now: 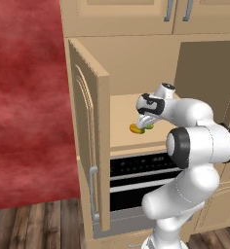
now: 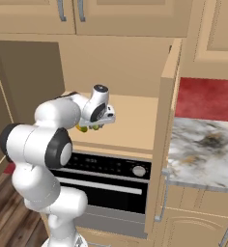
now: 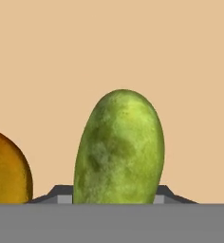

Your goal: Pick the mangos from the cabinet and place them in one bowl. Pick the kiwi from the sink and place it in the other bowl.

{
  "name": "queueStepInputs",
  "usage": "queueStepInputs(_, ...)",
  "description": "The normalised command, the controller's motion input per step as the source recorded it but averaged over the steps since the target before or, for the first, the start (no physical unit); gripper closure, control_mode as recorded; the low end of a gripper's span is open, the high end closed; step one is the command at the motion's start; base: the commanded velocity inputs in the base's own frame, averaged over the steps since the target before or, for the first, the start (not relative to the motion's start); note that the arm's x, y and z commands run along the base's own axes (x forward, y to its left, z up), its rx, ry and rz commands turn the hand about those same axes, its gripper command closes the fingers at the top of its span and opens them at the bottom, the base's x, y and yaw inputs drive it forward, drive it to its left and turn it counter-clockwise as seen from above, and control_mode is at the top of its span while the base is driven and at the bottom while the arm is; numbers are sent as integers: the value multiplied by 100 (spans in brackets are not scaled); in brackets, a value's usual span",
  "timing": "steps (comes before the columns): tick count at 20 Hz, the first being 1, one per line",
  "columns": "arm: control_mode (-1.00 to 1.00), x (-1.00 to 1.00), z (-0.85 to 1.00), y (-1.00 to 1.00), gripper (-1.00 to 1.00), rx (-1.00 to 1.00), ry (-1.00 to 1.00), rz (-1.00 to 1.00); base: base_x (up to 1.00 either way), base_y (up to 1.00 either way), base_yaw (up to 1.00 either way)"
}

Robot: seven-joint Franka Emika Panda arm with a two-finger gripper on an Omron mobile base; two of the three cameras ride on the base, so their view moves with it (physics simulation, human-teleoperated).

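While the tool hangs low over the shelf of the open cabinet, the green mango stands right between its fingers in the hand view, its long axis running up the picture, across the line of sight. The two finger tips show as dark corners flush against the fruit's lower flanks on either side, so the tool looks clamped on the green mango, or within a hair of it (I judge contact made, since no gap shows between tip and skin).

Just beside it, on the left of the hand view, lies the yellow-orange mango, close to the green one but apart from it and outside the fingers. From the left base view both fruits sit together under the hand near the front of the shelf, the orange one toward the cabinet door and the green tucked under the wrist.

What the coming move turns on is that the grip crosses the mango's narrow width, not its length. A straight lift should clear the neighbour. The likely risk is the fruit pivoting about the tips, as most of its length reaches out beyond them.
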Motion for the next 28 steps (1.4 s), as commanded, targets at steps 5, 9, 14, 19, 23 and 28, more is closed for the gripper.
queueStepInputs(5,-100,0,-7,2,100,0,0,0,0,0,0)
queueStepInputs(9,-100,-10,0,0,100,0,-3,-3,0,0,0)
queueStepInputs(14,-100,-17,-4,0,100,0,-2,-6,0,0,0)
queueStepInputs(19,-100,-14,6,0,100,0,-1,-12,0,0,0)
queueStepInputs(23,-100,-5,8,0,100,0,0,-16,0,0,0)
queueStepInputs(28,-100,-8,10,0,100,0,0,-21,0,0,0)
